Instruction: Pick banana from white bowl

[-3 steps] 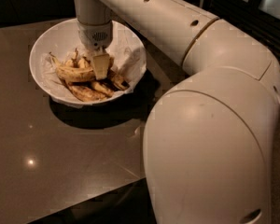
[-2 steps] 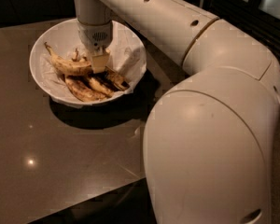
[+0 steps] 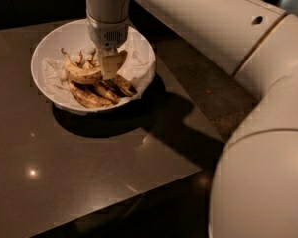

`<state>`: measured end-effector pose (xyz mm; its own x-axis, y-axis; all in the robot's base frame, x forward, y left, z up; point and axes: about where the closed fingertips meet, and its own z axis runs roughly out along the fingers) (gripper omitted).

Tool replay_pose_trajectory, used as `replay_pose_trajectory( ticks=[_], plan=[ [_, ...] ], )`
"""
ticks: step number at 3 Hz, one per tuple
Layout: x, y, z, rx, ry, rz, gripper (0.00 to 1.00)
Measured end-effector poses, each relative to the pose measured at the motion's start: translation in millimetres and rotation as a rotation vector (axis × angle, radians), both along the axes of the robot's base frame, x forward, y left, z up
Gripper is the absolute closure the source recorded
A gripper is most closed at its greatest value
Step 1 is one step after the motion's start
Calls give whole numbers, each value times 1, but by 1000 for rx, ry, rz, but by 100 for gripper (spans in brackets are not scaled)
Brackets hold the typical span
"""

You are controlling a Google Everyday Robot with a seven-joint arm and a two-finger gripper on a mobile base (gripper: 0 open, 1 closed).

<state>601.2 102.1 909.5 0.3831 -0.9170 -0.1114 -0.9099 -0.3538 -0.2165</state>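
Note:
The white bowl [image 3: 49, 43] with a crumpled paper lining [image 3: 139, 63] stands at the far left of the dark table. My gripper [image 3: 108, 68] reaches straight down into it from above. Its fingers [image 3: 112, 65] are closed on the right end of the banana [image 3: 82, 74], a speckled yellow one whose thin stem [image 3: 65, 54] points up and to the left. The banana sits slightly above the others. The far finger is hidden behind the near one.
Three shorter, browner bananas [image 3: 92, 97] lie in the bowl under and in front of the gripper. The glossy brown table [image 3: 89, 172] ends in an edge at the front right [image 3: 188, 175]. My arm's large white body [image 3: 258, 182] fills the right side.
The banana's stem end has swung up and right, and the banana has risen a little off the pile with the gripper. The bowl and the other bananas have stayed put.

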Motion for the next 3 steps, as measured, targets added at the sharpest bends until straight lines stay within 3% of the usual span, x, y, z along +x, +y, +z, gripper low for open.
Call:
replay_pose_trajectory(
  ticks=[1,3],
  plan=[
    [-22,-8,26,59,-67,-10,100],
    [-74,-22,62,243,-173,64,100]
  ],
)
